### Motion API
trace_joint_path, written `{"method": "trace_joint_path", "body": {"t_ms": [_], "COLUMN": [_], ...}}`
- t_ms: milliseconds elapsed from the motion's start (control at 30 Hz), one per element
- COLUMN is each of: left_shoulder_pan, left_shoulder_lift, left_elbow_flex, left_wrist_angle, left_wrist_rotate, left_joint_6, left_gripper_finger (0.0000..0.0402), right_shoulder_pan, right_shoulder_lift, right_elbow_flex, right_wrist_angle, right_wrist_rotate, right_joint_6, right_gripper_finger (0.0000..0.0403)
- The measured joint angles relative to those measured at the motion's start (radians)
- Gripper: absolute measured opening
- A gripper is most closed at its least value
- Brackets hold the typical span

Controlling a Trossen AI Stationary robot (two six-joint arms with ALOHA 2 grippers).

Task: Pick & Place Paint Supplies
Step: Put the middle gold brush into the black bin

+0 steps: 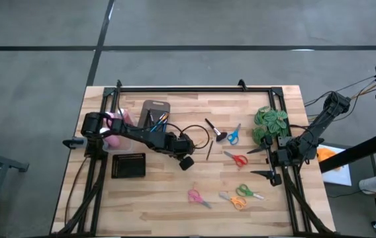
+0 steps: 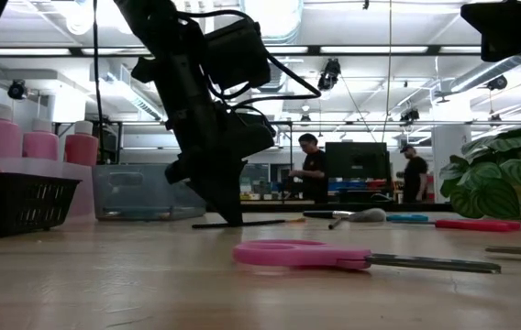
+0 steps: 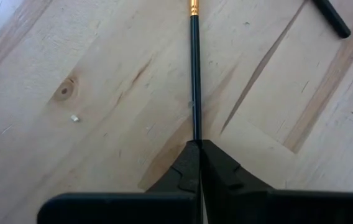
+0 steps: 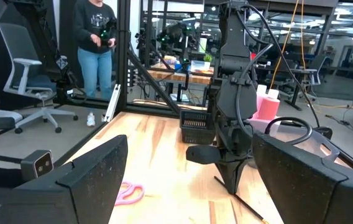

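Wooden counter beneath me: my left hand pinches a thin black paintbrush lying flat at mid-counter, fingers pressed together, while my right hand waits spread near the plant.

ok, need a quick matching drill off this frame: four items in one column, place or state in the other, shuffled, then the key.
Items:
1. left gripper
2. right gripper
3. pink bottles
4. pink scissors

Place or state:
A. open, parked beside the potted plant
B. lying flat on the table, nearest the low camera
C. shut on a thin black paintbrush
D. standing upright behind the black basket

Pairs: 1-C, 2-A, 3-D, 4-B
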Motion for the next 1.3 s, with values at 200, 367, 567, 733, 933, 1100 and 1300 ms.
{"method": "trace_joint_path", "body": {"t_ms": [200, 367, 567, 733, 933, 1100, 1300], "left_shoulder_pan": [0.000, 0.000, 0.000, 0.000, 0.001, 0.003, 0.009], "left_shoulder_lift": [0.000, -0.005, -0.021, -0.052, -0.091, -0.142, -0.266], "left_elbow_flex": [0.000, -0.001, -0.001, -0.003, -0.002, -0.001, 0.000], "left_wrist_angle": [0.000, 0.000, -0.007, -0.026, -0.035, -0.063, -0.099], "left_wrist_rotate": [0.000, 0.000, 0.000, -0.020, -0.051, -0.107, -0.219], "left_joint_6": [0.000, -0.004, -0.007, -0.007, -0.014, -0.031, -0.037], "left_gripper_finger": [0.0000, 0.0000, 0.0001, 0.0001, 0.0001, 0.0001, 0.0000], "right_shoulder_pan": [0.000, 0.000, 0.000, 0.000, 0.000, 0.000, 0.000], "right_shoulder_lift": [0.000, 0.000, 0.000, 0.000, 0.000, 0.000, 0.000], "right_elbow_flex": [0.000, 0.000, 0.000, 0.000, 0.000, 0.000, 0.000], "right_wrist_angle": [0.000, 0.000, 0.000, 0.000, 0.000, 0.000, 0.002], "right_wrist_rotate": [0.000, 0.000, 0.000, 0.000, 0.000, 0.000, 0.000], "right_joint_6": [0.000, 0.000, 0.000, -0.001, 0.001, 0.001, -0.001], "right_gripper_finger": [0.0341, 0.0341, 0.0341, 0.0341, 0.0341, 0.0341, 0.0341]}}
